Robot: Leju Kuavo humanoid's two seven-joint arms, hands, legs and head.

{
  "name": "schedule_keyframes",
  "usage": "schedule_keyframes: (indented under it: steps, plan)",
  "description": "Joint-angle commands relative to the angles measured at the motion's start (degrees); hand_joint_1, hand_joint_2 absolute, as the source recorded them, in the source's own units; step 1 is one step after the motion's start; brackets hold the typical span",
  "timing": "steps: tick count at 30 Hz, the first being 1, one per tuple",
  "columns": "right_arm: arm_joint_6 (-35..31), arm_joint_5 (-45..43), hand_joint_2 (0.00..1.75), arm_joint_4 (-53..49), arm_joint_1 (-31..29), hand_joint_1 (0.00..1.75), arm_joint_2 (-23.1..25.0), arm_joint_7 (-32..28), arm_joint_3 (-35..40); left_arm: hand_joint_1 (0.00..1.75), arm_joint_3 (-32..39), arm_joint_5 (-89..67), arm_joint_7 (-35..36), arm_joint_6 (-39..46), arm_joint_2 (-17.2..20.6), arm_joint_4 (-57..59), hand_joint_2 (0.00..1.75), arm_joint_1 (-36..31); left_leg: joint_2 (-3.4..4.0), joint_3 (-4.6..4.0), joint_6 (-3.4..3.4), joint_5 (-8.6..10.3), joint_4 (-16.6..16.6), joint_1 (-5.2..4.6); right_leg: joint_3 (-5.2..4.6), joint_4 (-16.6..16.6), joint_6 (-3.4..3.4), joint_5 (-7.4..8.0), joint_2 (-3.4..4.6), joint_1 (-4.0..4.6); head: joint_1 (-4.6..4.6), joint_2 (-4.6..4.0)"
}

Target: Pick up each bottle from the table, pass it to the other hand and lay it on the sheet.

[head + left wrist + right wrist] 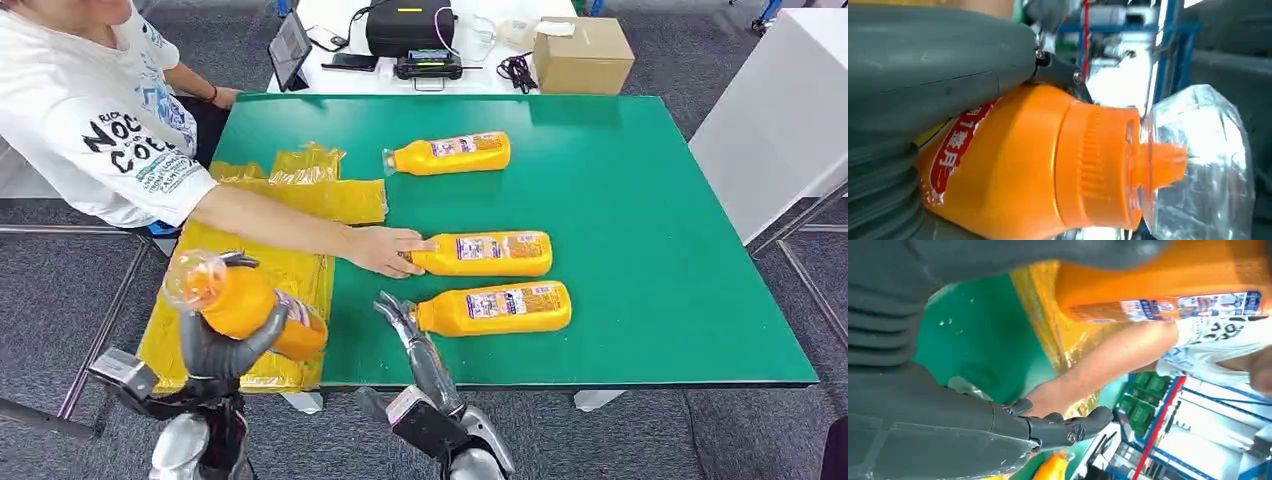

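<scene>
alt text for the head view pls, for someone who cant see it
The robot's left hand holds an orange bottle over a yellow sheet at the green table's left edge. Its right hand, empty, is beside the nearest of three bottles lying on the table; a person's hand touches the middle one.

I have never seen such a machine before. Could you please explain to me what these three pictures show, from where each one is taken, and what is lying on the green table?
This is a humanoid robot with two silver arms ending in many-fingered hands. The wide picture comes from a camera high on its body, looking down; the other two come from cameras at its wrists, so they look turned.

The left hand holds up an orange bottle with a clear cap. The left wrist view shows that bottle close up. The right hand is open, near the cap end of the nearest bottle.

On the green table lie three orange bottles: the nearest, a middle bottle and a far bottle. A yellow sheet covers the table's left side. A seated person's hand touches the middle bottle.
</scene>
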Motion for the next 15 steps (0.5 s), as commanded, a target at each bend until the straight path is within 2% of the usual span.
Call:
schedule_keyframes:
  steps: [1,4,5,6,7,8,9,10,11,12,13,15]
  plan:
    - [-0.2,-2.2,0.0,-7.9,0.8,0.0,-1.2,-2.3,-0.4,1.75,2.8,-7.7,-1.0,9.0,1.6,4.6,1.75,-6.3,-0.06,0.15,-0.11,-0.08,0.0,0.08,0.18,0.0,-0.13,-0.1,-0.09,0.09,0.0,0.0]
    - [-0.4,-5.2,0.0,-15.2,2.1,0.0,-1.3,-3.3,-0.8,1.75,3.5,-19.1,-2.1,19.4,1.7,12.4,1.75,-10.8,-0.13,0.12,-0.11,-0.06,0.0,0.06,0.16,0.0,-0.13,-0.11,-0.16,0.07,0.0,0.0]
    - [-0.2,-5.4,0.0,-15.8,2.1,0.0,-1.3,-2.9,-0.7,1.75,3.8,-19.1,-2.1,19.4,1.8,13.3,1.75,-11.4,-0.17,0.05,-0.08,0.0,0.0,0.03,0.1,0.0,-0.1,-0.06,-0.19,0.04,0.0,0.0]
    - [1.0,-7.7,0.0,-16.2,2.2,0.0,-1.0,-2.6,-1.0,1.75,3.3,-24.4,-0.2,21.9,3.1,15.7,1.75,-12.3,-0.17,0.07,-0.08,0.01,0.0,0.02,0.11,0.0,-0.1,-0.06,-0.19,0.03,0.0,0.0]
    - [1.3,-9.4,0.0,-16.8,2.0,0.0,-0.8,-2.8,-1.6,1.75,3.7,-33.9,0.1,29.0,3.9,20.0,1.75,-14.5,-0.17,0.18,-0.12,-0.03,0.0,0.06,0.23,0.0,-0.15,-0.09,-0.2,0.07,0.02,0.0]
    - [1.0,-9.5,0.0,-16.9,1.6,0.0,-0.8,-2.7,-1.8,1.75,3.4,-38.3,2.2,28.9,5.1,24.2,1.75,-16.6,-0.15,0.18,-0.12,-0.01,0.0,0.04,0.22,0.0,-0.14,-0.07,-0.17,0.05,0.0,0.0]
    - [0.9,-9.5,0.0,-16.5,1.1,0.0,-1.0,-2.7,-1.8,1.75,4.1,-44.1,1.3,34.3,6.0,27.7,1.75,-18.4,-0.13,0.16,-0.1,0.02,-0.1,0.02,0.19,0.0,-0.12,-0.04,-0.15,0.03,0.0,0.0]
    - [0.7,-9.5,0.0,-15.9,0.7,0.0,-1.0,-2.7,-2.0,1.75,5.2,-49.8,2.0,34.8,6.5,32.3,1.75,-20.8,-0.15,0.29,-0.17,0.01,-0.1,0.1,0.34,-0.1,-0.2,-0.05,-0.18,0.11,0.0,0.0]
    - [0.6,-9.8,0.0,-15.2,0.4,0.0,-1.0,-2.6,-2.1,1.75,9.1,-62.4,3.4,34.8,6.1,32.8,1.75,-21.4,-0.14,0.25,-0.13,0.05,-0.1,0.04,0.26,-0.1,-0.15,-0.02,-0.17,0.05,0.0,0.0]
    - [0.4,-10.0,0.0,-14.9,0.3,0.0,-0.9,-2.7,-2.3,1.75,9.5,-66.3,5.8,34.8,7.0,36.2,1.75,-22.6,-0.07,0.19,-0.09,0.06,-0.1,0.03,0.19,-0.1,-0.12,0.01,-0.1,0.03,0.02,0.0]
    - [0.3,-10.4,1.75,-14.4,0.0,0.0,-0.8,-2.9,-2.6,1.75,10.5,-70.3,5.6,34.8,7.8,38.3,1.75,-23.9,-0.04,0.32,-0.16,0.03,-0.1,0.1,0.32,-0.1,-0.2,0.0,-0.07,0.11,0.0,0.0]
    - [0.8,-11.8,1.75,-14.6,0.1,0.0,-0.5,-3.4,-2.9,1.75,10.8,-74.1,7.5,34.8,8.6,39.9,1.75,-24.4,0.03,0.23,-0.14,0.05,-0.1,0.05,0.21,0.0,-0.13,0.01,0.0,0.06,-0.02,0.0]
